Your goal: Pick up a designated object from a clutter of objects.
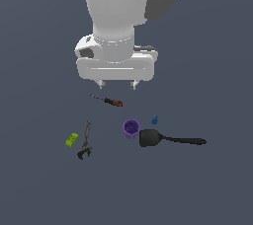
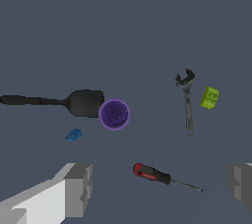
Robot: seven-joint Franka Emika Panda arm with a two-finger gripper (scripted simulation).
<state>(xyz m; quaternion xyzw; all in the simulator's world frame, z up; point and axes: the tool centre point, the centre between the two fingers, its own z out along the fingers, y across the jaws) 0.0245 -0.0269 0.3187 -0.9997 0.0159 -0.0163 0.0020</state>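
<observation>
Revealing spread jaws, the wrist view frames lime-green block (image 2: 209, 97) beside wrench (image 2: 187, 99).

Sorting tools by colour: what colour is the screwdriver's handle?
Red with black, on the screwdriver; clearest in the wrist view.

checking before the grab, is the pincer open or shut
Open. In the wrist view the pincer has its two fingers far apart with nothing between them except the floor and the red-handled screwdriver lying below.
</observation>
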